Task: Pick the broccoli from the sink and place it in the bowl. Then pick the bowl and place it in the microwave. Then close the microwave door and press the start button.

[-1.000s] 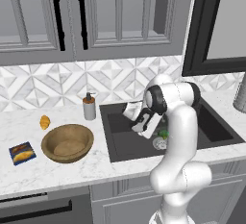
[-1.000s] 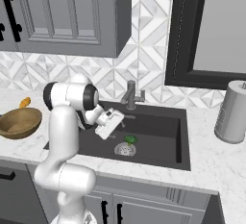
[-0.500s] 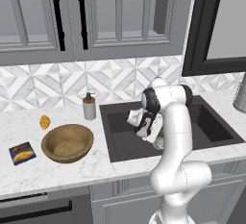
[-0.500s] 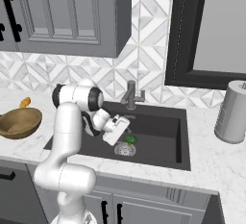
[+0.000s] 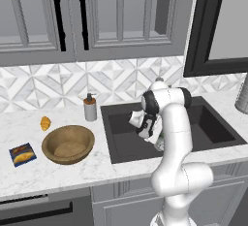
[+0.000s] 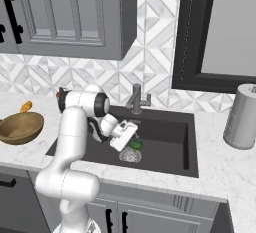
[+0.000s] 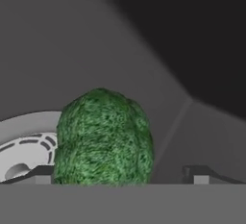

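Lowered further into the sink (image 6: pixel 165 132) since a second ago, the hand (image 7: pixel 117 175) is now being brought down right over the broccoli (image 7: pixel 103 139), while the base views are staying fixed and nothing else on the table (image 5: pixel 29 176) is being shifted. In the hand view, the fingertips (image 7: pixel 197 174) are being held wide apart, one to each side of the green floret, and nothing is being gripped yet; whether the floret is being touched cannot be told. In the right base view, the broccoli (image 6: pixel 135 146) is being seen on the sink floor just beside the round drain (image 6: pixel 129 156), partly under the hand (image 6: pixel 131 146).

As for progress, only the first reach is being carried out. The floret is judged as not yet grasped, so the lift and the carry to the bowl (image 5: pixel 68 144) are still being awaited; the bowl is resting empty on the table, well apart from the sink to its left. Placing the bowl in the microwave, closing its door and pressing start are likewise being left for later.
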